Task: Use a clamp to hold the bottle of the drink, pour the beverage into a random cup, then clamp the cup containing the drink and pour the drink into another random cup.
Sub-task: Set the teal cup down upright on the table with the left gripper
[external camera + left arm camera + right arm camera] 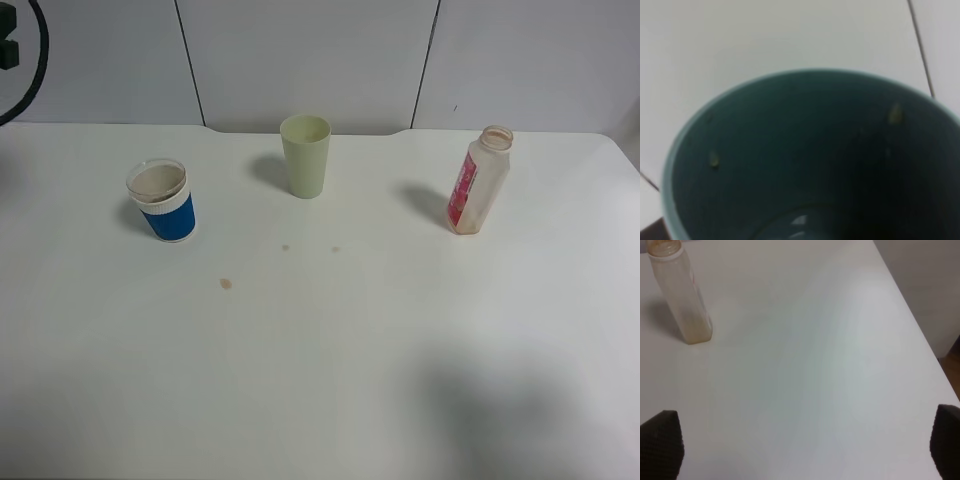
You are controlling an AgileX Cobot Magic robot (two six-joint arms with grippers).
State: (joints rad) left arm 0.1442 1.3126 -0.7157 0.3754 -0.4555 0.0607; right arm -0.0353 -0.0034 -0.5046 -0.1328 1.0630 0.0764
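Bare white bench (330,350) up front, right pincer (805,450) spread wide and empty, left one shut, small translucent whitish plastic bottle with red-pink label (478,182) upright at right, blue-and-white cup (162,201) left: dark teal cup grasped in the left pincer, nothing poured yet.

Left wrist cam is almost fully filled by a dark teal cup (805,160), seen from above, looking into its open mouth. The rim is a lighter blue-green and curves across the frame; the far edge is blurred. The inner wall is dark, with two small yellowish specks (714,160), one on each side. A faint pale reflection sits deep in the bottom of the cup. Behind the cup is a white panelled surface (740,45) with a thin dark seam (920,47) running diagonally, and another short seam near the frame edge. A dark brown patch shows at one corner. No end effector fingers are visible in this view.
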